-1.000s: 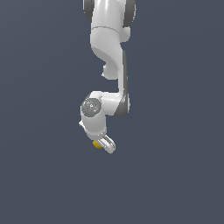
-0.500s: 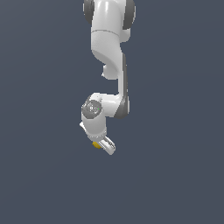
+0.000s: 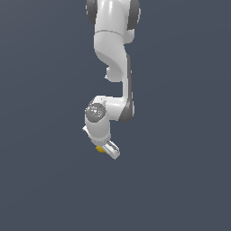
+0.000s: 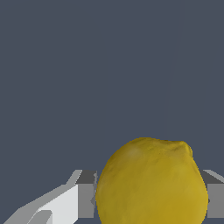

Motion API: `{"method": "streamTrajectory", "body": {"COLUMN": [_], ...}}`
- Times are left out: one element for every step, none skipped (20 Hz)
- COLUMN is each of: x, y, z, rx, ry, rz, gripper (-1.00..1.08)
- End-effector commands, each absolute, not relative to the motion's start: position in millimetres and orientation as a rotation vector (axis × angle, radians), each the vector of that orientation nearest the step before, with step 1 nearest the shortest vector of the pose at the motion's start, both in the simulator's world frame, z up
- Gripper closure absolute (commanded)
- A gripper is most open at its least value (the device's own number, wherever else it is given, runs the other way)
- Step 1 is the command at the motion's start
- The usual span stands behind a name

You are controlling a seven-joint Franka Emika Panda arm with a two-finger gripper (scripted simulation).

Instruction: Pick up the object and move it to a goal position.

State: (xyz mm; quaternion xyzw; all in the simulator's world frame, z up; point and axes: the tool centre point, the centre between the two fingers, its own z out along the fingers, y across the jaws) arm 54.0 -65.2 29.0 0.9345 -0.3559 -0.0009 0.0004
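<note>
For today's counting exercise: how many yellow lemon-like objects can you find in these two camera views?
1. The lemon sits between the gripper fingers in the wrist view; the exterior view shows it as a small yellow spot at the arm's tip. Nothing suggests hidden others.

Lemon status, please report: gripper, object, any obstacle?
Gripper shut on lemon. Lemon sits between both fingers. No obstacle visible in either view.

Yellow lemon-like object, oval, small nub at end, between gripper fingers.
</note>
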Motion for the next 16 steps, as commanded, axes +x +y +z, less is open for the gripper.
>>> {"method": "streamTrajectory", "body": {"x": [54.1, 53.8, 53.4, 52.9, 52.5, 51.9, 51.3, 50.7, 50.1, 49.4, 48.8, 48.1, 47.5, 47.0, 46.5, 46.1], "y": [-57.1, -52.3, -46.6, -40.1, -32.8, -24.7, -15.8, -6.1, 4.4, 15.7, 27.6, 39.5, 51.3, 63.0, 74.7, 86.2], "z": [32.6, 34.5, 36.7, 39.3, 42.3, 45.5, 49.1, 53.0, 57.2, 61.7, 66.4, 71.2, 76.2, 81.0, 85.7, 90.3], "rx": [2.937, 2.937, 2.937, 2.937, 2.937, 2.937, 2.937, 2.937, 2.937, 2.937, 2.937, 2.937, 2.936, 2.936, 2.936, 2.936], "ry": [-1.116, -1.116, -1.116, -1.116, -1.116, -1.116, -1.116, -1.116, -1.116, -1.116, -1.116, -1.116, -1.116, -1.116, -1.116, -1.116], "rz": [-0.001, -0.001, -0.001, -0.001, -0.001, -0.001, -0.001, -0.001, -0.001, -0.001, -0.001, -0.001, 0.000, 0.000, 0.000, 0.000], "gripper": [1.08, 1.08, 1.08, 1.08, 1.08, 1.08, 1.08, 1.08, 1.08, 1.08, 1.08, 1.08, 1.08, 1.08, 1.08, 1.08]}}
